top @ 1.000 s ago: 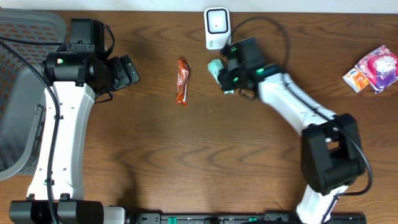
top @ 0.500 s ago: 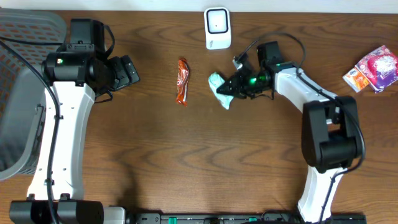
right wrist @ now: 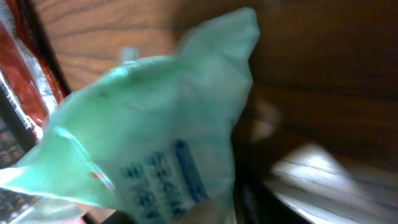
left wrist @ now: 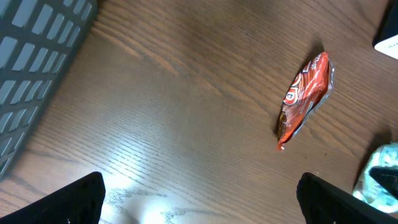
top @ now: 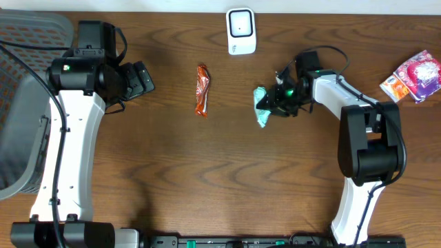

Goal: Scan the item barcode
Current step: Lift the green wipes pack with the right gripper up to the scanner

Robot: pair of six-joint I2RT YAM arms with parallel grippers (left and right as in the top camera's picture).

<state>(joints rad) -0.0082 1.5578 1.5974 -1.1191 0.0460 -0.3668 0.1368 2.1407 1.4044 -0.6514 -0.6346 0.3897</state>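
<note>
A pale green packet point(top: 261, 107) with blue print hangs at the tip of my right gripper point(top: 274, 102), right of the table's middle and below the white scanner point(top: 241, 31). The same green packet point(right wrist: 155, 137) fills the right wrist view, blurred, and hides the jaws, so the grip does not show. A red packet point(top: 201, 89) lies flat on the wood to the left; the left wrist view has this red packet point(left wrist: 305, 99) at its upper right. My left gripper point(top: 141, 79) hovers left of it, and its jaws stand wide open and empty point(left wrist: 202, 205).
A grey mesh basket point(top: 21, 103) stands at the left edge, with its wall point(left wrist: 37, 56) in the left wrist view. Pink and white snack packets point(top: 413, 76) lie at the far right. Bare wood stretches along the front.
My right arm has swung away from the scanner, down and to the right, carrying the green packet along. The left arm and red packet have not moved.
</note>
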